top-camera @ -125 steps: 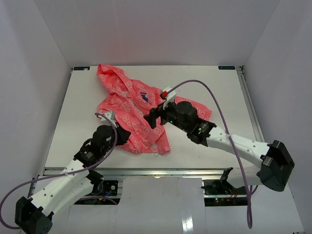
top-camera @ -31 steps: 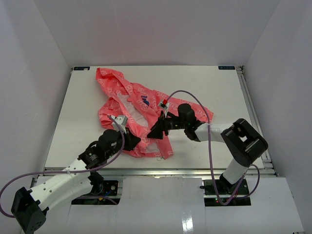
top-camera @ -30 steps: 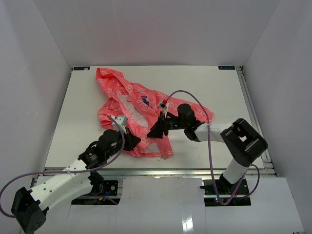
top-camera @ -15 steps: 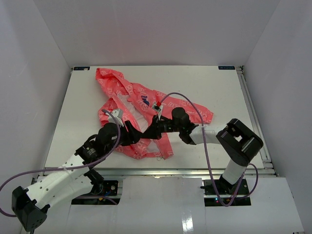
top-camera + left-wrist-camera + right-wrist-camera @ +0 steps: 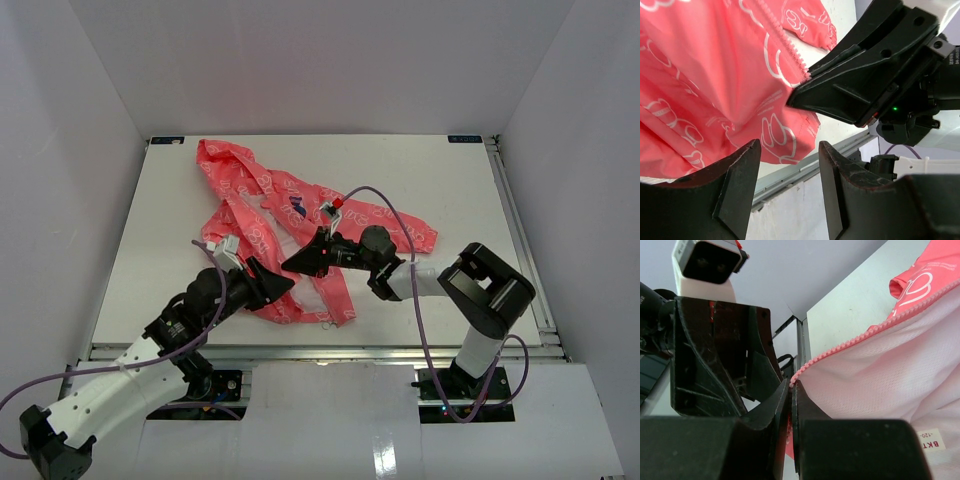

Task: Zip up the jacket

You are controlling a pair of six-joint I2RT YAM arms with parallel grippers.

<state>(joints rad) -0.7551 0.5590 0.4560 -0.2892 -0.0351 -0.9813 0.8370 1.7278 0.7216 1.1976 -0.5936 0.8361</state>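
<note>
A: Starting at the left. State of the left fingers (image 5: pixel 270 282)?

B: Spread apart, with nothing between them. From the left wrist view the left fingers (image 5: pixel 742 175) sit just above the near hem of the jacket (image 5: pixel 715 75), with pink fabric showing through the gap. I cannot tell whether they touch the cloth.

A: Where is the jacket?

B: The jacket (image 5: pixel 255 190) lies open and crumpled on the white counter (image 5: pixel 420 170). It runs from the hood at the back left, across the middle, to a sleeve on the right. The front is unzipped, and the paler lining (image 5: pixel 880 375) shows inside. A small white tag (image 5: pixel 930 437) sits on that lining.

A: And the right side?

B: The right fingers (image 5: pixel 292 265) reach leftward over the jacket's front, and their tips are near the left fingers. They are pressed together. In the right wrist view the right fingers (image 5: pixel 790 384) pinch the jacket's front edge at the end of a row of pink zipper teeth (image 5: pixel 840 347). The left wrist view agrees: the teeth (image 5: pixel 787 50) run straight down to the tip of the right fingers (image 5: pixel 792 101).
</note>
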